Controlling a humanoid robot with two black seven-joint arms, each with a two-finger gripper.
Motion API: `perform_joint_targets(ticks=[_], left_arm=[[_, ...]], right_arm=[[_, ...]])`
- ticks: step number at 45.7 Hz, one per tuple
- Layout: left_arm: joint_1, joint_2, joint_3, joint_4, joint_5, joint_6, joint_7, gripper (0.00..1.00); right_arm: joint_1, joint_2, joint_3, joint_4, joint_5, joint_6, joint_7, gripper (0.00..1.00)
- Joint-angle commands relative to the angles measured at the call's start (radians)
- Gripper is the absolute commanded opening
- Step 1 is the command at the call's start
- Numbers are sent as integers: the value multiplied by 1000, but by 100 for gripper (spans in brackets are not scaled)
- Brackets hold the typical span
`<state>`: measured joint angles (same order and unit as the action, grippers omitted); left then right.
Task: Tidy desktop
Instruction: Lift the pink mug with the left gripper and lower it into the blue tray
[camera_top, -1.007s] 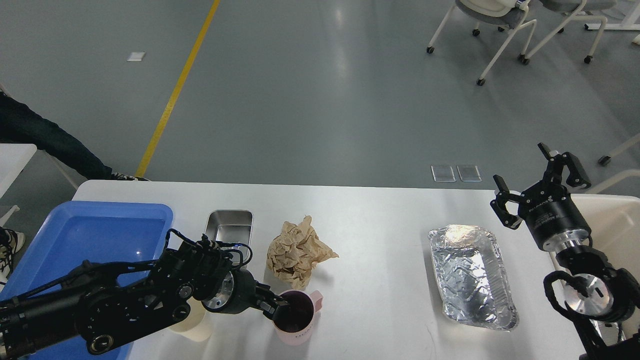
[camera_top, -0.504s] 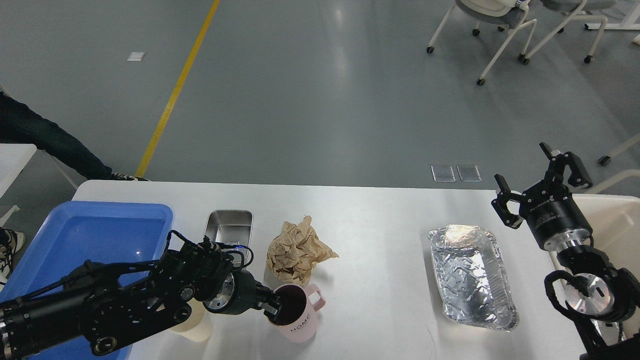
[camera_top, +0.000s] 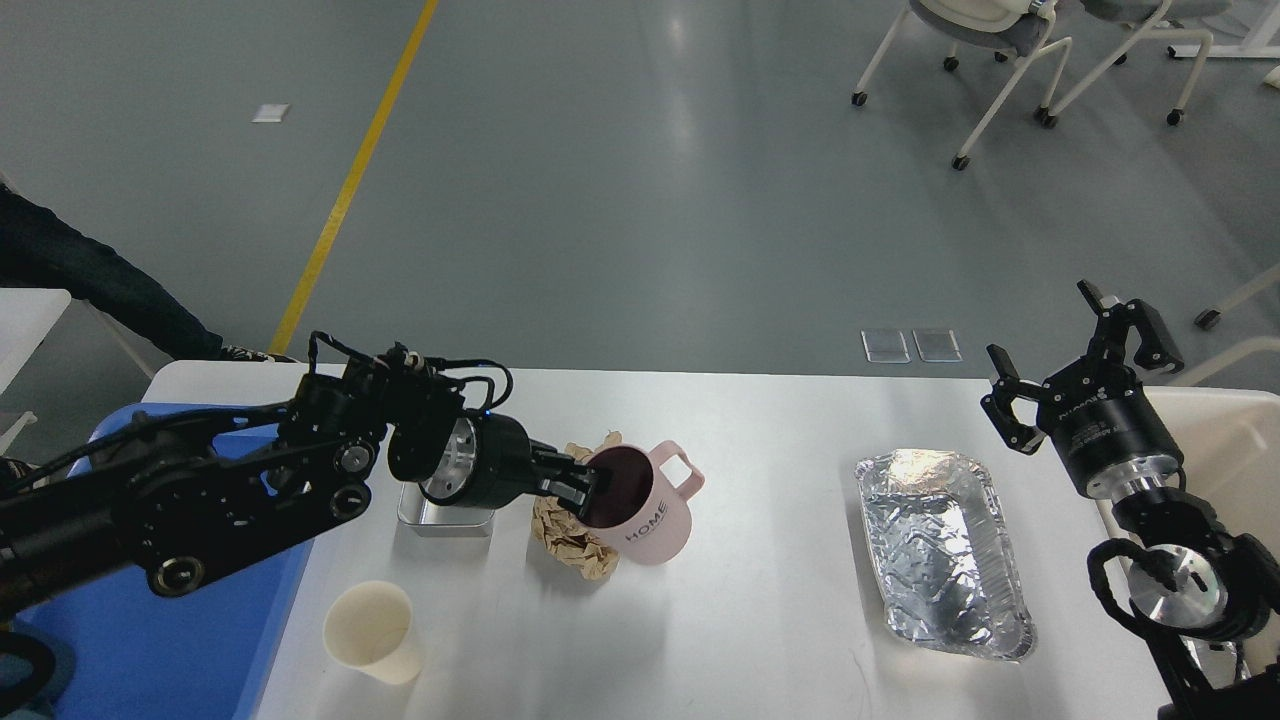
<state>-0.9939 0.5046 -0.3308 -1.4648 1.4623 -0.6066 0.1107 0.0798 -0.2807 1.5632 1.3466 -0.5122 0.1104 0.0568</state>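
My left gripper (camera_top: 588, 484) is shut on the rim of a pink mug (camera_top: 645, 512) marked HOME and holds it lifted and tilted above the white desktop (camera_top: 760, 600), in front of a crumpled brown paper (camera_top: 570, 545). My right gripper (camera_top: 1070, 355) is open and empty above the desktop's right edge. A cream paper cup (camera_top: 372, 632) stands near the front left. A crumpled foil tray (camera_top: 940, 550) lies at the right. A small steel tin (camera_top: 440, 520) is mostly hidden behind my left wrist.
A blue plastic tray (camera_top: 150, 650) sits at the desktop's left end, partly under my left arm. A cream-coloured bin (camera_top: 1235, 450) stands off the right edge. Chairs (camera_top: 1000, 60) stand on the grey floor far behind.
My left gripper has lifted the pink mug off the desktop and carried it up and back, over the brown paper. The paper cup now shows uncovered. The right arm has not moved.
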Motion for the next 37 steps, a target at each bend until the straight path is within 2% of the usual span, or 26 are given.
perform_joint_targets(ticks=[1,9,15,19,25,29,37], left_arm=[[-121,75,-27,-34,-95,-12,0,0],[-227,166,-53,-43,-171,-36,0,1],[-226,235,-48,-31,-169,-21,15,1],[-206,325,-39,-13,-157,-12,18,1],[-109,480,-40,64,-162,8,14,1],[-14,523,-47,109,-165,33,7,1],[170,609,-51,123,-163,110,0,1]], right_arm=[[0,0,-5,0,0,0,0,100],[0,2,-6,2,0,0,0,100],[2,0,-6,2,0,0,0,100],[0,0,-8,2,0,0,0,100],[2,2,-8,2,0,0,0,100],[3,6,-12,0,0,0,0,100],[3,8,-14,0,0,0,0,100]])
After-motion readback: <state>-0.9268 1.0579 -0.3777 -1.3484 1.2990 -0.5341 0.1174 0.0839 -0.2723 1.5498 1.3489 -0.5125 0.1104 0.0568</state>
